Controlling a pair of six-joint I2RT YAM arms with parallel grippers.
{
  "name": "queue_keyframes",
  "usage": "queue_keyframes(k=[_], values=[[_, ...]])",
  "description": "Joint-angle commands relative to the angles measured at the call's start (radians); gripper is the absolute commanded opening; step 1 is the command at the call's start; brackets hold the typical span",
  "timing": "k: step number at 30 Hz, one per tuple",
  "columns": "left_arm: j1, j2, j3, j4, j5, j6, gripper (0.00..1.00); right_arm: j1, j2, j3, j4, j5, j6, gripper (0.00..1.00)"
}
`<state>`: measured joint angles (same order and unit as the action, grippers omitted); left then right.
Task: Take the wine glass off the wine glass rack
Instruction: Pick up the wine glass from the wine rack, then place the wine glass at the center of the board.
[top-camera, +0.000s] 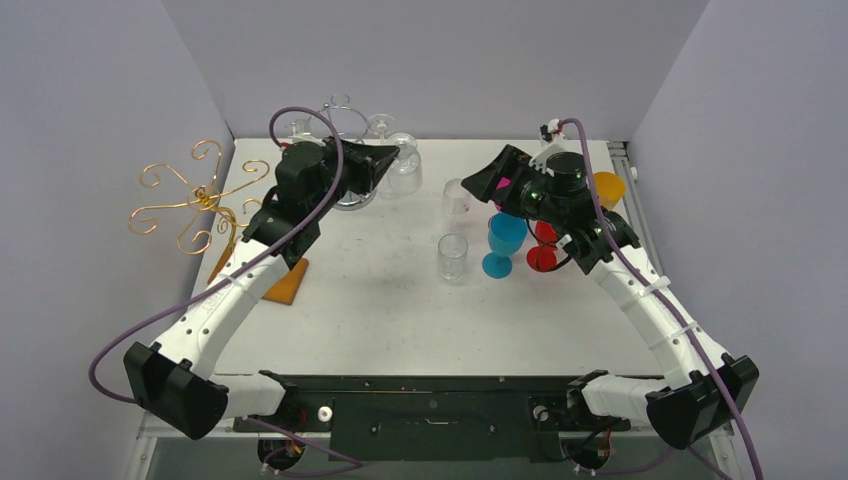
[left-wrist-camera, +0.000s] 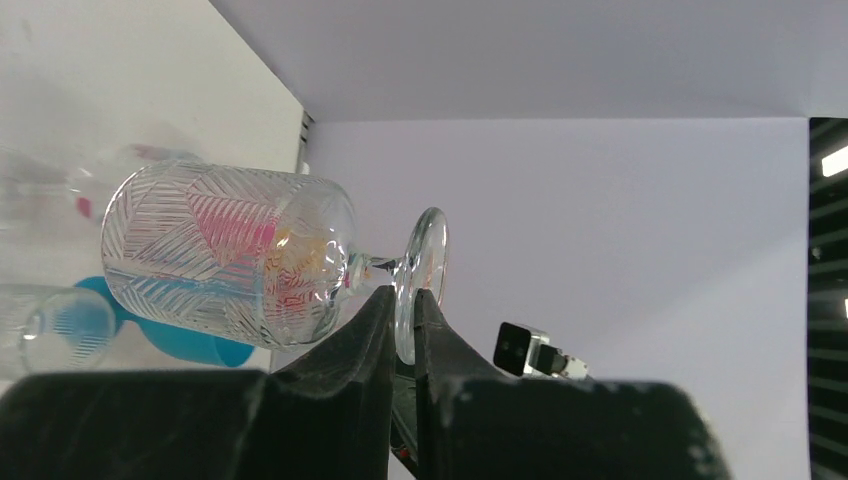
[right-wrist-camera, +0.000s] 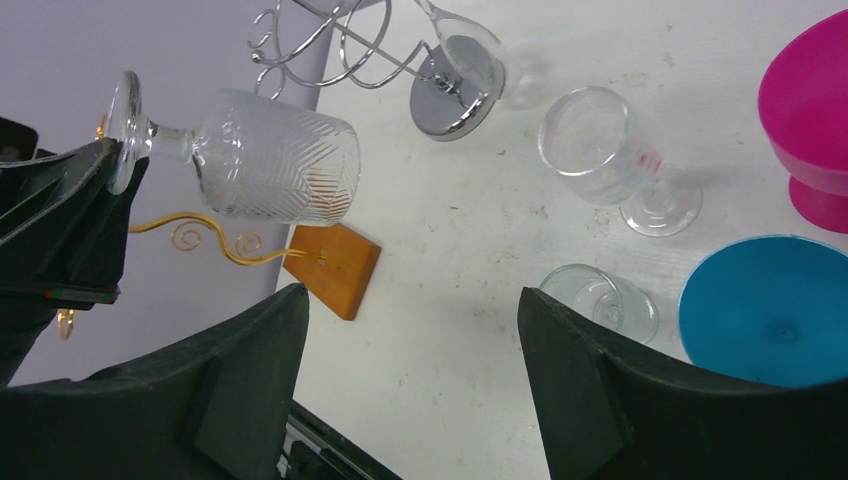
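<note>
My left gripper (left-wrist-camera: 403, 300) pinches the foot of the clear cut-pattern wine glass (left-wrist-camera: 230, 255), bowl sideways, near the far edge of the bench (top-camera: 380, 310). My right gripper (right-wrist-camera: 412, 300) has its fingers spread, empty.

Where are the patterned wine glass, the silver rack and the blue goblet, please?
patterned wine glass (left-wrist-camera: 230, 250), left wrist view, bowl.
silver rack (right-wrist-camera: 450, 95), right wrist view, round base.
blue goblet (right-wrist-camera: 770, 310), right wrist view, bowl.
</note>
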<state>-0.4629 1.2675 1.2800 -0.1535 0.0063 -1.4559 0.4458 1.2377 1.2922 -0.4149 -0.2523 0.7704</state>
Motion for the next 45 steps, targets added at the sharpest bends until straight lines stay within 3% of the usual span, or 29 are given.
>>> queue_keyframes(k=[1,6,10,20,38,45], values=[[-0.044,0.018,0.093,0.226,0.016,-0.101,0.00,-0.013,-0.073,-0.053,0.233,-0.024,0.112,0.73],[-0.073,0.039,0.107,0.315,0.025,-0.208,0.00,-0.032,-0.119,-0.153,0.418,-0.034,0.234,0.79],[-0.085,0.043,0.114,0.358,0.019,-0.264,0.00,-0.043,-0.131,-0.241,0.666,-0.054,0.344,0.83],[-0.102,0.073,0.130,0.456,0.064,-0.369,0.00,-0.044,-0.062,-0.341,1.070,-0.070,0.519,0.85],[-0.116,0.051,0.117,0.521,0.085,-0.417,0.00,-0.003,0.036,-0.329,1.302,-0.136,0.596,0.86],[-0.123,0.039,0.093,0.566,0.096,-0.445,0.00,0.002,0.052,-0.332,1.449,-0.186,0.652,0.81]])
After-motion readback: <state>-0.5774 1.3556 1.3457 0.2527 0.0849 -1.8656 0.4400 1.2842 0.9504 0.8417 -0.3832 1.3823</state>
